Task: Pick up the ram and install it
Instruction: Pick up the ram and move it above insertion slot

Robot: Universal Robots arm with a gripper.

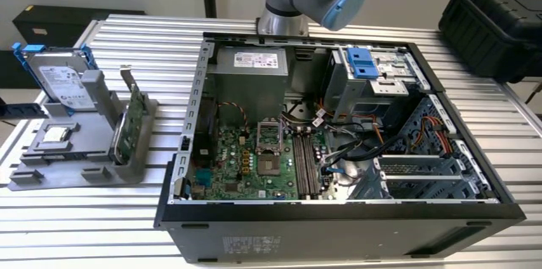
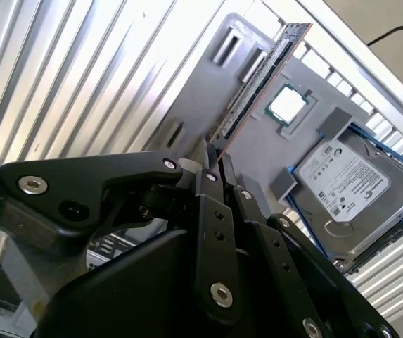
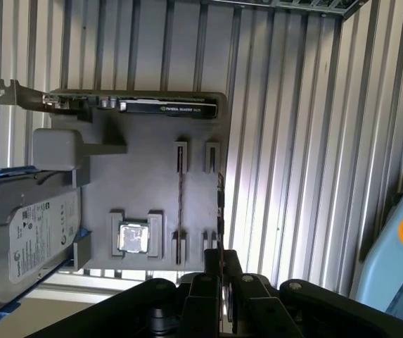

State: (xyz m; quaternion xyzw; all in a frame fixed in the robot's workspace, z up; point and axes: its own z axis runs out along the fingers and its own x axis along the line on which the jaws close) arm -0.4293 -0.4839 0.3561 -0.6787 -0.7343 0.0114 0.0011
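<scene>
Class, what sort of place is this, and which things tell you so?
Probably a robot test bench for computer assembly: an open computer case lies on a slatted metal table, a grey parts holder carries a hard drive, and the claw grips the ram.

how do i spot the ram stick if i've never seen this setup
Find the grey parts holder beside the open computer case. The ram is the long, thin stick seen edge-on over it, one end between the fingers of the gripper. Unlike the wider green card and the silver hard drive, it is a narrow strip.
</scene>
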